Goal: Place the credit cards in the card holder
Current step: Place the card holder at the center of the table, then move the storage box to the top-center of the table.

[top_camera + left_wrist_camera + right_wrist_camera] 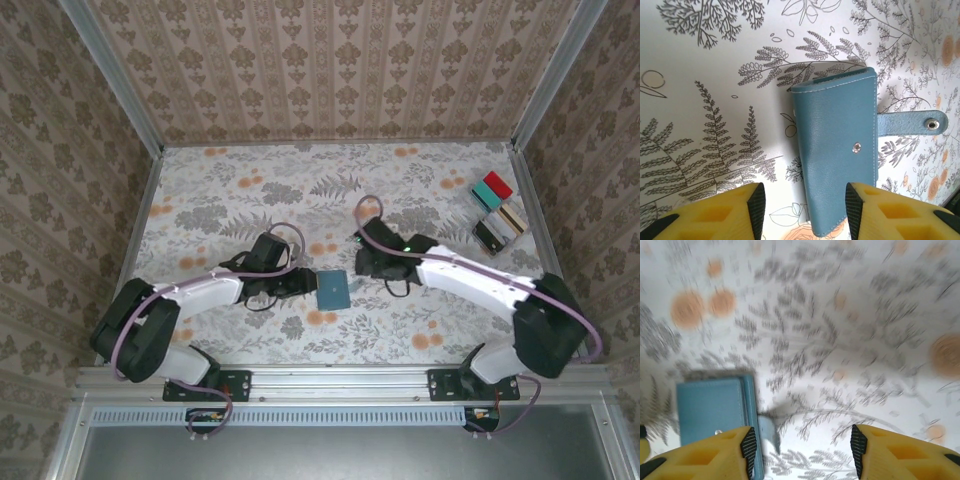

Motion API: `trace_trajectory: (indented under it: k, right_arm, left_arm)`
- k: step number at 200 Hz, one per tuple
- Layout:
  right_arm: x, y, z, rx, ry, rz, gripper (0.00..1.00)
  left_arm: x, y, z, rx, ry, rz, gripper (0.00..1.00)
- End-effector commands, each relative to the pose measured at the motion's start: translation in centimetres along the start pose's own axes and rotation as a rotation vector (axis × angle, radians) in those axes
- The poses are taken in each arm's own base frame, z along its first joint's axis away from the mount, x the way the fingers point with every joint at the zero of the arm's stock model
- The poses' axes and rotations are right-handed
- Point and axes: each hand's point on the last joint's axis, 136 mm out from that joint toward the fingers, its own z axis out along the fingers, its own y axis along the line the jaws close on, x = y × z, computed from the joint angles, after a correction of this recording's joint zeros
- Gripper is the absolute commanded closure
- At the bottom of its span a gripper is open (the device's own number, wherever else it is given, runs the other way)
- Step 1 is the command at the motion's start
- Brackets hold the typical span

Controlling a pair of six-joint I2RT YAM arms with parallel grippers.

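Card holder unsnapped (left wrist) | left claw spread | right claw seemingly spread

card holder: table centre | tray: right of it (well apart)

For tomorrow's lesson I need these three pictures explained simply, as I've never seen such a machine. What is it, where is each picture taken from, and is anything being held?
Two robot arms are bolted at the near edge of a flowered table. One picture looks down on both from above. The other two come from a camera on each wrist. A blue wallet lies folded on the table, its strap unfastened. The left gripper is open on either side of the wallet's end. The right gripper is open beside it, and that picture is blurred. Small coloured pieces sit at the far right. Nothing is held.
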Motion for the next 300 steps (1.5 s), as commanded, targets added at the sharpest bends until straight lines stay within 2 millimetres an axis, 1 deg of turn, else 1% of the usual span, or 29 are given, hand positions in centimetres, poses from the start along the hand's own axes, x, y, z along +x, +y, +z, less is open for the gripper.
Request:
trace_trajectory:
  k: [1, 8, 16, 36, 63, 74, 81, 85, 101, 118, 137, 159, 170, 208, 224, 226, 233, 242, 255, 300]
  right_arm:
    - [-2.2, -3.4, -2.0, 0.004, -0.063, 0.058, 0.44]
    - [-3.0, -4.7, -2.6, 0.005, -0.085, 0.085, 0.44]
    - [-3.9, -6.1, -3.5, 0.011, -0.118, 0.113, 0.41]
    - [-5.7, -10.6, -5.5, 0.051, -0.19, 0.195, 0.37]
    - [-7.1, -17.0, -7.0, 0.062, -0.241, 0.371, 0.24]
    - [-7.4, -19.6, -7.2, 0.067, -0.259, 0.45, 0.17]
    - [-7.4, -21.2, -7.1, 0.063, -0.262, 0.504, 0.16]
    - [-8.0, -22.1, -7.2, 0.056, -0.289, 0.528, 0.14]
    - [-8.4, -25.2, -7.0, 0.045, -0.313, 0.629, 0.1]
    - [-8.9, -27.7, -6.8, 0.034, -0.328, 0.693, 0.07]
    - [-9.3, -29.9, -5.9, 0.021, -0.339, 0.73, 0.07]
    - [-9.3, -31.5, -4.3, -0.006, -0.317, 0.75, 0.06]
    - [-9.5, -31.7, -3.7, -0.033, -0.314, 0.734, 0.06]
    - [-8.7, -32.2, -1.6, -0.044, -0.3, 0.72, 0.05]
    - [-8.8, -32.3, -1.3, -0.049, -0.314, 0.71, 0.05]
    - [-8.4, -32.4, -0.7, -0.049, -0.296, 0.717, 0.04]
    - [-8.3, -32.4, -0.3, -0.056, -0.29, 0.722, 0.04]
    - [-8.3, -32.3, 0.0, -0.073, -0.294, 0.716, 0.04]
    - [-8.5, -32.1, 0.2, -0.093, -0.298, 0.709, 0.01]
    - [-8.2, -32.3, 1.0, -0.094, -0.306, 0.702, 0.0]
  left_arm:
    - [-1.2, -1.2, -1.3, -0.012, -0.042, 0.056, 0.5]
    - [-1.5, -1.6, -1.6, -0.01, -0.052, 0.064, 0.48]
    - [-1.8, -1.9, -1.9, -0.009, -0.06, 0.073, 0.46]
    - [-2.4, -2.6, -2.7, -0.003, -0.085, 0.09, 0.45]
    - [-3.4, -3.4, -3.7, 0.001, -0.13, 0.112, 0.39]
    - [-3.7, -3.7, -4.1, 0.005, -0.149, 0.119, 0.36]
    - [-4.0, -3.9, -4.3, 0.007, -0.163, 0.124, 0.34]
    - [-4.2, -4.0, -4.5, 0.007, -0.172, 0.127, 0.33]
    - [-4.8, -4.5, -5.1, 0.012, -0.203, 0.138, 0.3]
    - [-5.3, -4.7, -5.5, 0.007, -0.223, 0.15, 0.27]
    - [-5.9, -5.0, -5.8, 0.008, -0.241, 0.156, 0.24]
    - [-6.4, -5.1, -6.0, 0.009, -0.253, 0.163, 0.23]
    - [-6.6, -5.1, -6.1, 0.009, -0.256, 0.163, 0.22]
    - [-6.9, -4.7, -6.2, 0.005, -0.271, 0.147, 0.22]
    - [-7.0, -4.5, -6.3, 0.006, -0.279, 0.14, 0.22]
    - [-7.1, -4.4, -6.3, 0.006, -0.28, 0.14, 0.22]
    - [-7.1, -4.3, -6.4, 0.005, -0.283, 0.137, 0.22]
    - [-7.2, -4.1, -6.5, 0.004, -0.286, 0.134, 0.21]
    - [-7.3, -3.8, -6.6, 0.003, -0.295, 0.129, 0.21]
    - [-7.7, -3.0, -7.1, 0.01, -0.312, 0.112, 0.21]
